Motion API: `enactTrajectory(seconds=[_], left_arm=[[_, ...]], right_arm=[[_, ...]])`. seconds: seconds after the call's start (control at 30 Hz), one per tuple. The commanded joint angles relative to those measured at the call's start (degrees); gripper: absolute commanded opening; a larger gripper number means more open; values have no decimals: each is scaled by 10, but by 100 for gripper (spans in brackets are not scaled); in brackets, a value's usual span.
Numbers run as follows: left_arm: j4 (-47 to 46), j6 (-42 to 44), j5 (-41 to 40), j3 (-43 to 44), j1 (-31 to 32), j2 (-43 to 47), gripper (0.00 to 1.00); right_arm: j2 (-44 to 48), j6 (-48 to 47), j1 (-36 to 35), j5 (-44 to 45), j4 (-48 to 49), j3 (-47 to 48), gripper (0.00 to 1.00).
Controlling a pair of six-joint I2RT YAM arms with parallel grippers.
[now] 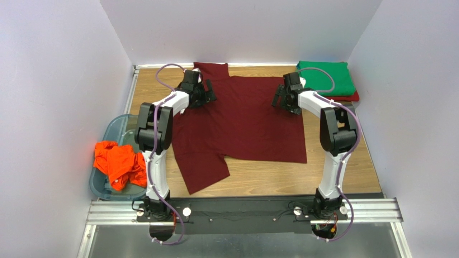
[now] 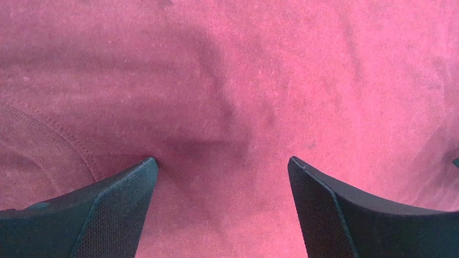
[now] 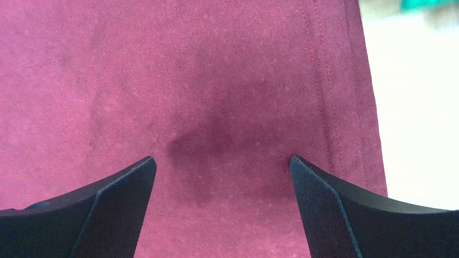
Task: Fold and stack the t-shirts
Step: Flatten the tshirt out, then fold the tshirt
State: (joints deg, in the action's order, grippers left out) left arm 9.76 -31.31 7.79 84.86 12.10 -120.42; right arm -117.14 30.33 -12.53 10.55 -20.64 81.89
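at the far edge of the maroon t-shirt, i hold left fingers and right fingers open and empty, poised to pinch it for folding.

1. left arm: reaches forward from its base, elbow raised, wrist turned inward to the right.
2. left gripper: held low, jaws spread wide, not clamped.
3. right arm: mirrored pose, wrist turned inward to the left.
4. right gripper: held low, jaws spread wide, not clamped.
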Motion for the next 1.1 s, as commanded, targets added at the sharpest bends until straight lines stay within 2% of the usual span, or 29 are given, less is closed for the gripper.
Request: enactTrajectory(seconds=[0.0, 0.3, 0.47, 0.57, 0.77, 0.9, 1.07], left_arm=[[78, 0, 6, 28, -7, -45, 98], [97, 3, 2, 89, -8, -53, 98], [100, 3, -8, 72, -8, -12, 98], [90, -5, -15, 18, -4, 53, 98], [87, -41, -56, -143, 24, 248, 98], [98, -84, -104, -296, 61, 372, 98], [185, -152, -129, -424, 107, 506, 98]], right_arm=[[-57, -6, 8, -38, -7, 36, 100], [-71, -23, 19, -65, -7, 70, 100], [-6, -43, 20, -77, -11, 56, 100], [65, -50, 19, -83, -12, 17, 100], [223, -39, 19, -78, -12, -87, 100], [320, -29, 19, -74, -12, -185, 100], [413, -17, 20, -76, -12, -252, 100]])
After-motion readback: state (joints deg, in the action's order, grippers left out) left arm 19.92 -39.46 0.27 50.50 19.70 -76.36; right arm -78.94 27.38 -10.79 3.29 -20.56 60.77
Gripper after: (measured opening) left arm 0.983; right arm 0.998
